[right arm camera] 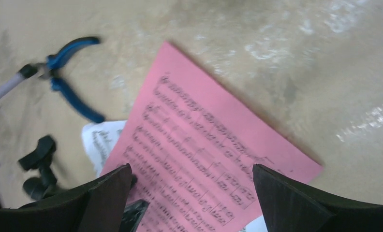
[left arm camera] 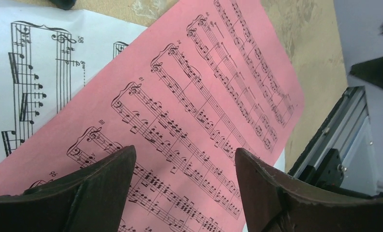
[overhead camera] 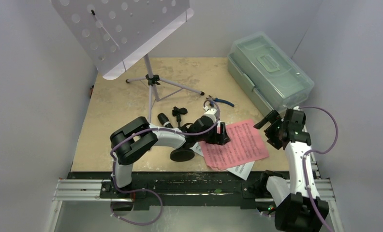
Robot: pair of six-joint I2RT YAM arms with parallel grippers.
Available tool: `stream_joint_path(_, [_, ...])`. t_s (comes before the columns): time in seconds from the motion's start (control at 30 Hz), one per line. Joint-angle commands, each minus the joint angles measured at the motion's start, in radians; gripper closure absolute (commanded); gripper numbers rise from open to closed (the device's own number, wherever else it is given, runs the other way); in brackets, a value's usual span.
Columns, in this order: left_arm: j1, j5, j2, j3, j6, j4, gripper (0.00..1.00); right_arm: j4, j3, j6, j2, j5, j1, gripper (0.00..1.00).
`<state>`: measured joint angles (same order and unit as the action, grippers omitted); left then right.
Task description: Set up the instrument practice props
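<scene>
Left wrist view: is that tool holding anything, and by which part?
Nothing is held. The left tool stands open over the pink music sheet.

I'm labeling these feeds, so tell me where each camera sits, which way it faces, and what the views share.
Top external: fixed above and behind the bases, looking down on the table, music stand and clear box; left arm and right arm show.
Left wrist: on the left arm, close over the pink sheet and white sheet; left gripper open at the bottom edge.
Right wrist: on the right arm, farther back, facing down at the pink sheet; right gripper open at the bottom.
Shared: all three see the pink sheet.
</scene>
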<state>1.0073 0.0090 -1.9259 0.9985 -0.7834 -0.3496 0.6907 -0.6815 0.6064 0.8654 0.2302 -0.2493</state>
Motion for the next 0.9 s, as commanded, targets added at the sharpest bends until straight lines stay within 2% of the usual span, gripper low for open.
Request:
stream_joint_path(0.0, [-0.048, -0.084, -0.052, -0.066, -0.111, 0.11, 0.23, -0.004, 0.043, 0.164, 0.124, -0.26, -0.004, 0.01])
stream_joint_path(0.1, [-0.079, -0.115, -0.06, -0.089, -0.17, 0.107, 0.23, 0.091, 0.033, 0.21, 0.194, -0.321, -0.004, 0.01])
stream_joint_path(0.23, [-0.098, -0.171, -0.029, -0.12, -0.196, 0.077, 0.22, 0.122, 0.063, 0.219, 0.149, -0.37, -0.003, 0.01])
stream_joint_path(0.4, [-0.1, -0.146, -0.023, -0.115, -0.198, 0.032, 0.23, 0.048, 0.161, 0.188, 0.175, -0.235, -0.004, 0.01])
stream_joint_path(0.5, [-0.101, -0.121, -0.026, -0.112, -0.187, 0.025, 0.23, -0.061, 0.176, 0.057, 0.224, -0.071, 0.0, 0.01])
stream_joint_path(0.6, [-0.101, -0.112, -0.026, -0.116, -0.179, 0.025, 0.23, -0.129, 0.181, 0.017, 0.255, 0.078, 0.024, 0.01])
stream_joint_path(0.87, [-0.1, -0.101, -0.035, -0.107, -0.176, 0.027, 0.23, -0.245, 0.252, -0.002, 0.23, 0.243, 0.066, 0.04])
